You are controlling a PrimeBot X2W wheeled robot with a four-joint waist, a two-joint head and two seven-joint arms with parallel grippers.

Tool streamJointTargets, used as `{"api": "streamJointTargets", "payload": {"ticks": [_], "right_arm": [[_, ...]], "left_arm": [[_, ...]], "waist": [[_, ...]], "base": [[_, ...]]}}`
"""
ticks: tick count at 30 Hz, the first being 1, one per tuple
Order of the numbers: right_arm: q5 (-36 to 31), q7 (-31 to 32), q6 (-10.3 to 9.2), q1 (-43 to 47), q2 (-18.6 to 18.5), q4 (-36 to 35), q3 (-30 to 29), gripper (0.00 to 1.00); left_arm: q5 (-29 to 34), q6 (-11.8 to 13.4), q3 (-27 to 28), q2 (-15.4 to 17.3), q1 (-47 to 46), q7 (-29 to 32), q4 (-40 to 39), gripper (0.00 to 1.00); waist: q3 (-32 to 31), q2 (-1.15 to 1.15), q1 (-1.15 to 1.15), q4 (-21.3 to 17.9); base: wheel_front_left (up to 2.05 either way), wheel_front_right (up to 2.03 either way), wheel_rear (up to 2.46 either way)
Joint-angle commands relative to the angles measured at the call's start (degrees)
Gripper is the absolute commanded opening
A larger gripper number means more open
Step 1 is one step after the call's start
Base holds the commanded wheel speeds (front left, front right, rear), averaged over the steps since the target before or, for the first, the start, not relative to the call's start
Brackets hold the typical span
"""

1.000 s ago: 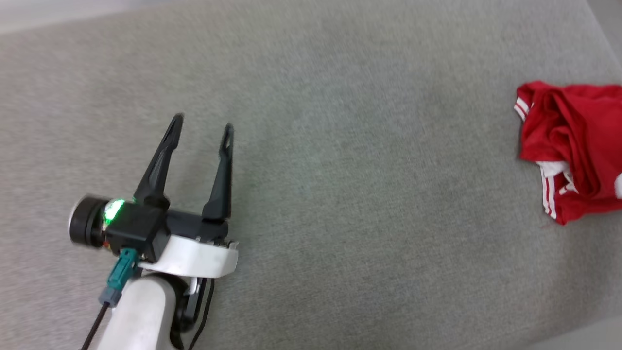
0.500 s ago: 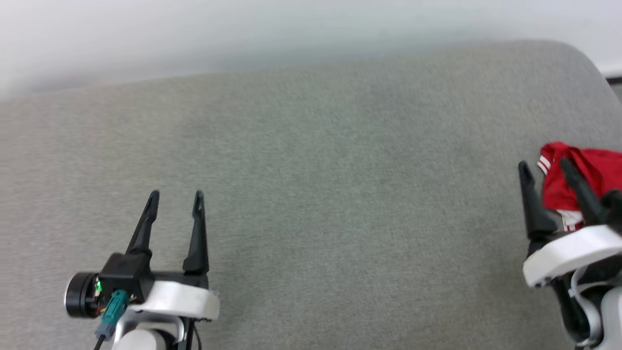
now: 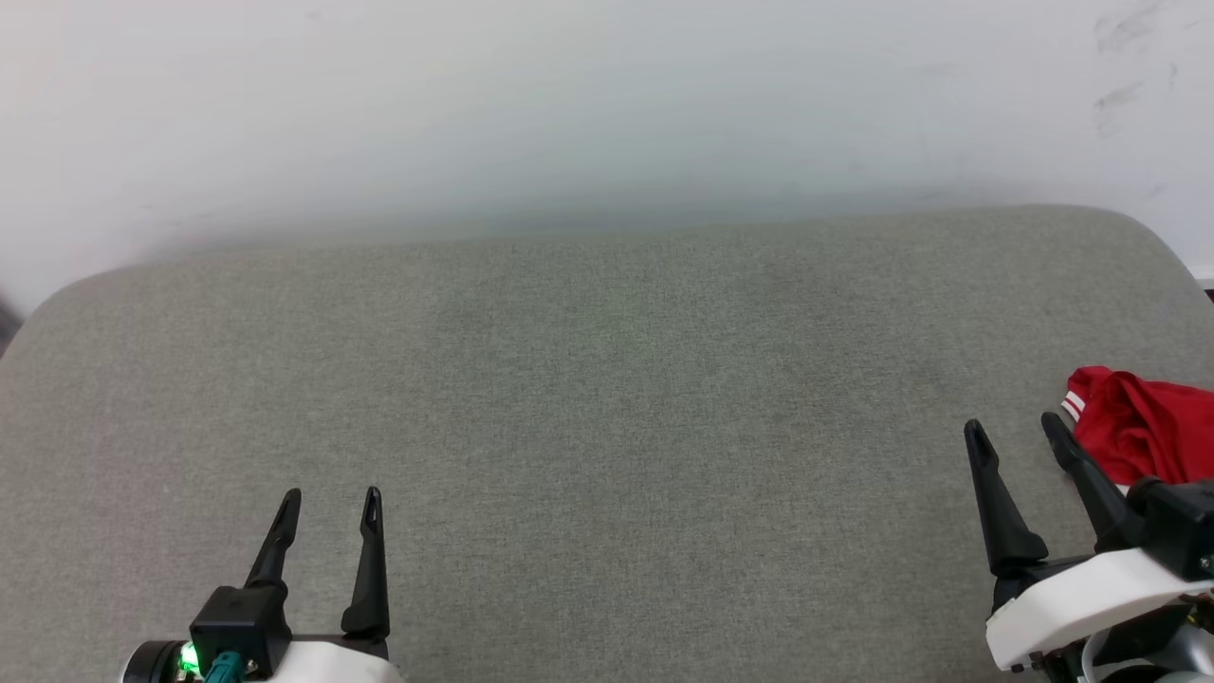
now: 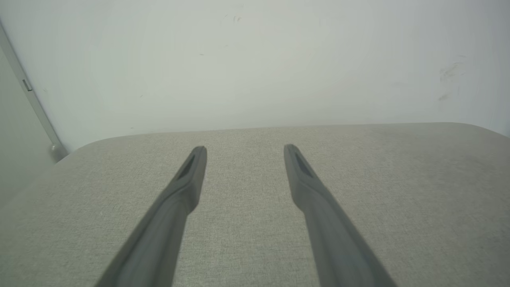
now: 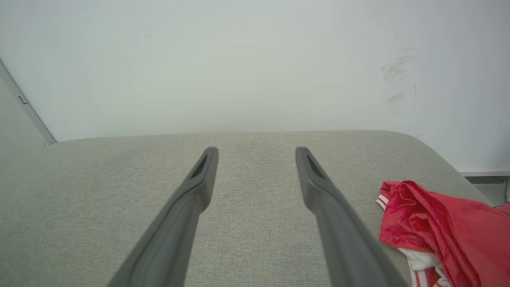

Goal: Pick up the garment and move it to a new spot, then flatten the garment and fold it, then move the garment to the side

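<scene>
Garment (image 3: 1143, 438) lies crumpled at the far right edge of the grey fabric surface (image 3: 607, 379). The red cloth is bunched up, w/ a bit of red-white stripe trim showing at its left corner. White fabric w/ red stripes peeks out low in the right wrist view.

Our right gripper (image 3: 1011, 423) sits just left of the heap, fingers spread wide w/ nothing between them. The nearer finger isn't touching the cloth. In the right wrist view the shirt lies off to the right of both fingers, not in the gap.

Our left gripper (image 3: 332, 494) is at lower left over bare fabric, also spread wide and empty, well apart from the shirt.

Behind the surface we see a pale wall (image 3: 569, 114), w/ dark scuff marks (image 5: 398, 71) toward its upper right.
</scene>
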Motion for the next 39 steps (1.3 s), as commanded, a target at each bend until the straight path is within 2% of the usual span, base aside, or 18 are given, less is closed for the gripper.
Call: {"api": "streamJointTargets", "payload": {"ticks": [1, 22, 23, 26, 39], "right_arm": [[-0.06, -0.28, -0.03, 0.65, 0.30, -0.60, 0.07, 1.00], [-0.27, 0.22, -0.02, 0.94, 0.27, -1.06, 0.37, 1.00], [-0.40, 0.31, 0.01, 1.46, 0.52, -0.92, 0.41, 0.00], [0.45, 0.32, 0.01, 1.82, 0.75, 0.61, 0.49, 0.00], [14.48, 0.45, 0.01, -0.02, 1.19, 4.36, -0.43, 0.00]], "left_arm": [[-0.17, 0.05, 0.01, -0.08, 0.60, -0.33, -0.02, 1.00], [-0.87, 0.03, -0.50, -0.10, -0.30, -0.38, 1.17, 1.00], [-0.66, -0.03, -0.46, -0.07, 0.29, 0.04, 1.21, 0.00], [-1.46, -0.16, -0.50, -0.51, 0.80, 0.30, 2.46, 0.00], [-15.39, -2.23, 1.67, -1.66, -1.35, 3.77, 4.36, 0.00]], "waist": [[-0.40, 0.00, 0.01, -0.18], [-0.82, 0.00, 0.01, 0.07], [-0.84, 0.00, 0.01, 0.07], [-0.83, 0.00, 0.01, 0.07], [-0.76, 0.00, 0.01, 0.26]], "base": [[0.00, 0.00, 0.00], [0.00, 0.00, 0.00], [0.00, 0.00, 0.00], [0.00, 0.00, 0.00], [0.00, 0.00, 0.00]]}}
